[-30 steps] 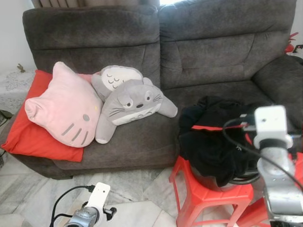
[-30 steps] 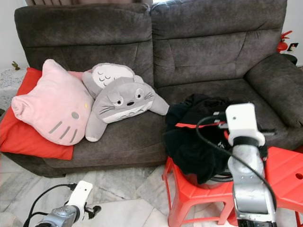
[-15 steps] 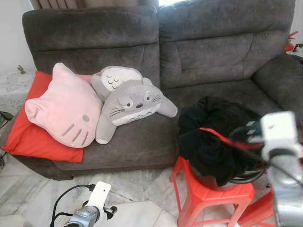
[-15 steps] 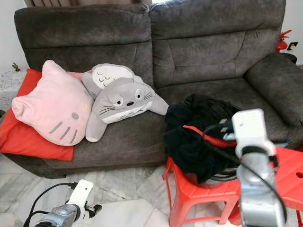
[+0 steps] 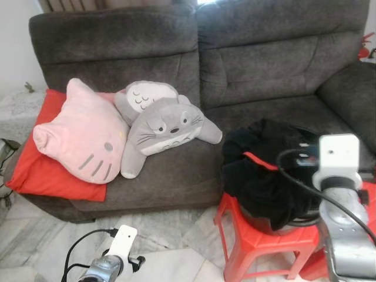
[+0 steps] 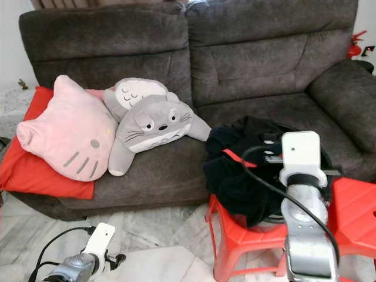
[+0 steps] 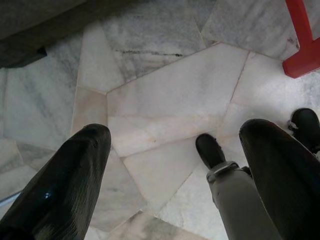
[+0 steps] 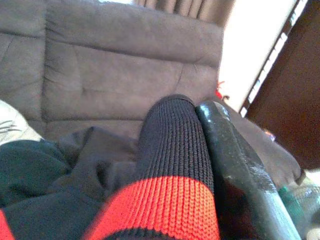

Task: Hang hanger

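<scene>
From the head cameras: a dark grey sofa (image 5: 258, 64) carries a pink cat cushion (image 5: 82, 138) and a grey plush (image 5: 167, 129), and in front of its right-hand seat a heap of black clothing with red trim (image 5: 264, 170) sits on a red stool (image 5: 258, 241). The right arm reaches into that heap, its wrist camera block facing the lens; the right pincer is hidden behind it. No hanger can be made out in the pile; if one is there, it is buried in the cloth.

From the left wrist: the left pincer (image 7: 175, 165) hangs low over the marble floor (image 7: 165, 95), its fingers spread wide and holding nothing, a red stool leg at the edge.

From the right wrist: the right pincer's one visible finger (image 8: 235, 170) presses flat against a ribbed black cuff with a red band (image 8: 172, 165), which runs lengthwise along it. The pincer appears closed on that cuff. The right arm is much the nearer; any lift would draw the garment up along the finger's line.
</scene>
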Available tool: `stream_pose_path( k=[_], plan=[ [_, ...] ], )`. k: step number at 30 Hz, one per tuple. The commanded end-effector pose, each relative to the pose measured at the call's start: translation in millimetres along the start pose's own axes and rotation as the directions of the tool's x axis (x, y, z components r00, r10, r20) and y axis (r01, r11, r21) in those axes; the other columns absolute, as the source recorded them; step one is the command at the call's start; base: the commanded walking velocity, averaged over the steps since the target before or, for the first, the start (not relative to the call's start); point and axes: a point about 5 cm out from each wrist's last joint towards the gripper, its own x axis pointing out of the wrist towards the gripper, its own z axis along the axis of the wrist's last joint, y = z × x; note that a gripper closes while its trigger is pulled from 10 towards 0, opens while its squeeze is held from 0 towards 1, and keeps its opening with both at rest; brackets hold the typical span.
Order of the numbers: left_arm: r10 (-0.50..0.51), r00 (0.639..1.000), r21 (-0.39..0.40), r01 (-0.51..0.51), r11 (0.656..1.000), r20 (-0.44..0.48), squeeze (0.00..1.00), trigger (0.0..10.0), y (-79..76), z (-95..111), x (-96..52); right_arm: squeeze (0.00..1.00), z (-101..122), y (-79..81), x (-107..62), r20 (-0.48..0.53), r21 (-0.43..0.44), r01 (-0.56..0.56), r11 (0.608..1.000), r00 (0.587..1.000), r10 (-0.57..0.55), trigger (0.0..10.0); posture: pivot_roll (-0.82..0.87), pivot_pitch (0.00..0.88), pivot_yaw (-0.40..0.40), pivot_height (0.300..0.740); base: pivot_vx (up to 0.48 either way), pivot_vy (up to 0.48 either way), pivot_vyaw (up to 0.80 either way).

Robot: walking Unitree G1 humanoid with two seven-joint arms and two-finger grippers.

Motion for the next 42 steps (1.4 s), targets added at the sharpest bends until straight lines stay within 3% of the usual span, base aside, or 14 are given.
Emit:
stream_pose_path(
  k=[1, 4, 12, 16, 17, 18, 21, 28, 30, 33, 34, 35, 36, 42],
  plan=[
    [0.011, 1.0, 0.006, -0.011, 1.0, -0.025, 0.0, 10.0, 4.2, -7, -1.2, 0.0, -27, -8.3, -0.4, -0.147, -0.012, 0.054, 0.998, 0.988, -0.055, 0.0, -0.25, 0.0, 0.084, 0.74, 0.0, 0.0, 0.0],
    [0.012, 1.0, 0.002, -0.012, 1.0, -0.025, 0.0, 10.0, 4.4, -7, -1.2, 0.0, -25, -6.6, 0.5, -0.125, -0.071, 0.031, 0.997, 0.991, -0.039, 0.0, -0.24, 0.0, 0.083, 0.74, 0.0, 0.0, 0.0],
    [0.011, 1.0, 0.004, -0.011, 1.0, -0.026, 0.0, 10.0, 4.4, -7, -1.2, 0.0, -37, 8.8, 5.6, -0.17, -0.133, -0.118, 0.984, 0.981, 0.095, 0.0, -0.24, 0.0, 0.083, 0.74, 0.0, 0.0, 0.0],
    [0.011, 1.0, 0.004, -0.011, 1.0, -0.025, 0.0, 10.0, 4.4, -7, -1.2, 0.0, -36, 11.3, 7.5, -0.164, -0.163, -0.142, 0.976, 0.98, 0.115, 0.0, -0.24, 0.0, 0.083, 0.74, 0.0, 0.0, 0.0],
    [0.012, 1.0, 0.003, -0.012, 1.0, -0.025, 0.0, 10.0, 4.4, -7, -1.2, 0.0, -36, 16.8, 10.4, -0.152, -0.222, -0.192, 0.956, 0.975, 0.161, 0.0, -0.24, 0.0, 0.083, 0.74, 0.0, 0.0, 0.0],
    [0.012, 1.0, 0.003, -0.012, 1.0, -0.025, 0.0, 10.0, 4.4, -7, -1.2, 0.0, -36, 16.8, 10.4, -0.152, -0.222, -0.192, 0.956, 0.975, 0.161, 0.0, -0.24, 0.0, 0.083, 0.74, 0.0, 0.0, 0.0],
    [0.013, 1.0, 0.002, -0.013, 1.0, -0.026, 0.0, 10.0, 4.6, -7, -1.3, 0.0, -35, 24.0, 14.9, -0.127, -0.328, -0.256, 0.909, 0.966, 0.226, 0.0, -0.24, 0.0, 0.077, 0.74, 0.0, 0.0, 0.0],
    [0.013, 1.0, 0.002, -0.013, 1.0, -0.026, 0.0, 10.0, 4.5, -8, -1.4, 0.0, -37, 25.5, 20.8, -0.142, -0.355, -0.282, 0.891, 0.959, 0.247, 0.0, -0.24, 0.0, 0.076, 0.74, 0.0, 0.0, 0.0],
    [0.012, 1.0, 0.002, -0.012, 1.0, -0.027, 0.0, 10.0, 4.4, -8, -1.4, 0.0, -38, 24.8, 20.6, -0.149, -0.356, -0.281, 0.891, 0.959, 0.242, 9.6, -0.24, 0.0, 0.074, 0.74, 0.0, 0.0, 0.0],
    [0.012, 1.0, 0.002, -0.012, 1.0, -0.028, 0.0, 10.0, 4.3, -8, -1.4, 0.0, -39, 24.2, 19.8, -0.148, -0.353, -0.278, 0.893, 0.959, 0.241, 10.0, -0.24, 0.0, 0.074, 0.74, 0.0, 0.0, 0.0],
    [0.012, 1.0, 0.002, -0.012, 1.0, -0.028, 0.0, 10.0, 4.3, -8, -1.4, 0.39, -39, 23.1, 19.2, -0.145, -0.349, -0.27, 0.898, 0.962, 0.232, 10.0, -0.24, 0.0, 0.074, 0.74, 0.0, 0.0, 0.0],
    [0.012, 1.0, 0.001, -0.012, 1.0, -0.028, 0.0, 10.0, 4.3, -8, -1.4, 0.39, -39, 22.3, 18.9, -0.143, -0.346, -0.263, 0.901, 0.963, 0.226, 10.0, -0.24, 0.0, 0.074, 0.74, 0.0, 0.0, 0.0],
    [0.011, 1.0, 0.001, -0.011, 1.0, -0.029, 0.0, 10.0, 4.5, -8, -1.4, 1.0, -37, 18.3, 17.9, -0.132, -0.331, -0.229, 0.915, 0.972, 0.195, 10.0, -0.24, 0.0, 0.078, 0.74, 0.0, 0.0, 0.0],
    [0.009, 1.0, 0.002, -0.009, 1.0, -0.03, 0.0, 10.0, 4.7, -8, -1.4, 1.0, -36, 11.5, 12.2, -0.135, -0.292, -0.186, 0.938, 0.979, 0.152, 10.0, -0.24, 0.0, 0.08, 0.74, 0.0, 0.0, 0.0]
  ],
)
